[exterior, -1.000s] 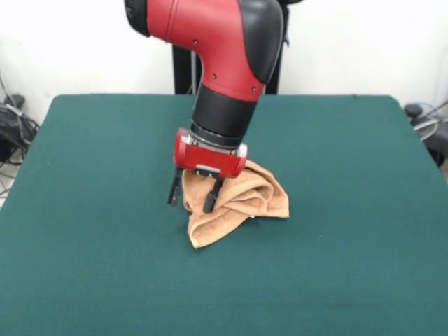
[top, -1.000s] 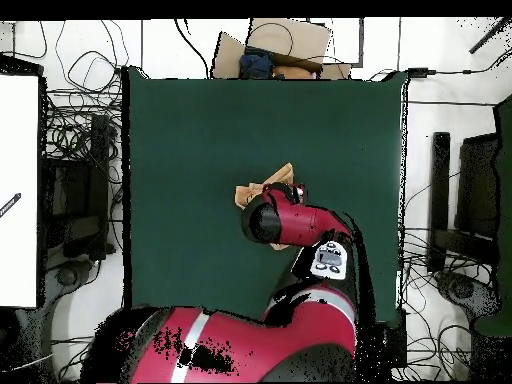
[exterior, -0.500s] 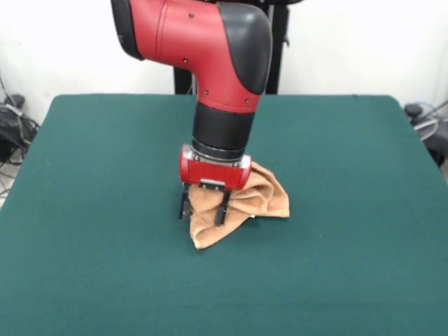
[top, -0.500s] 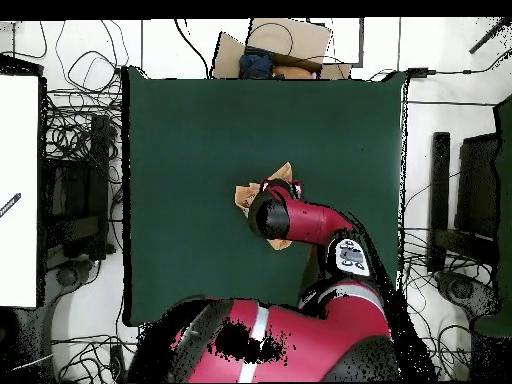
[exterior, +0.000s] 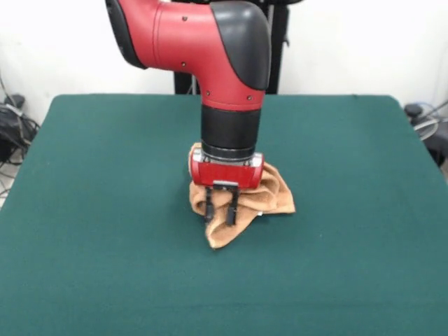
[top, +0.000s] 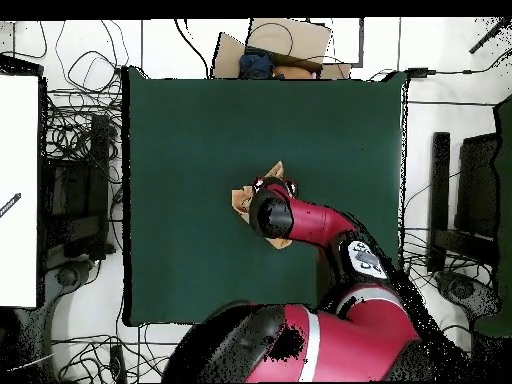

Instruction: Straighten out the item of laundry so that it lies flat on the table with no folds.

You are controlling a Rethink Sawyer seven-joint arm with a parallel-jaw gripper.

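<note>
The light orange-tan towel (exterior: 269,196) lies crumpled in a bunched heap near the middle of the dark green table (exterior: 98,182). My gripper (exterior: 219,212) points straight down onto the towel's front left part. Its two black fingers (exterior: 208,208) stand apart with a fold of terry between them. The towel's lower tip sticks out toward the camera below the fingers. In the overhead view the arm covers most of the towel (top: 240,198); only its edges show on the table (top: 180,130), and the gripper is hidden under the arm.
A cardboard box (top: 285,45) sits beyond the table's far edge in the overhead view. Cables and equipment (top: 85,170) lie on the floor at both sides. A white panel (top: 20,190) stands at the left. Green table surface surrounds the towel on all sides.
The gripper has moved right and lower onto the towel. The towel's lower tip and right corner have shifted right with it.
</note>
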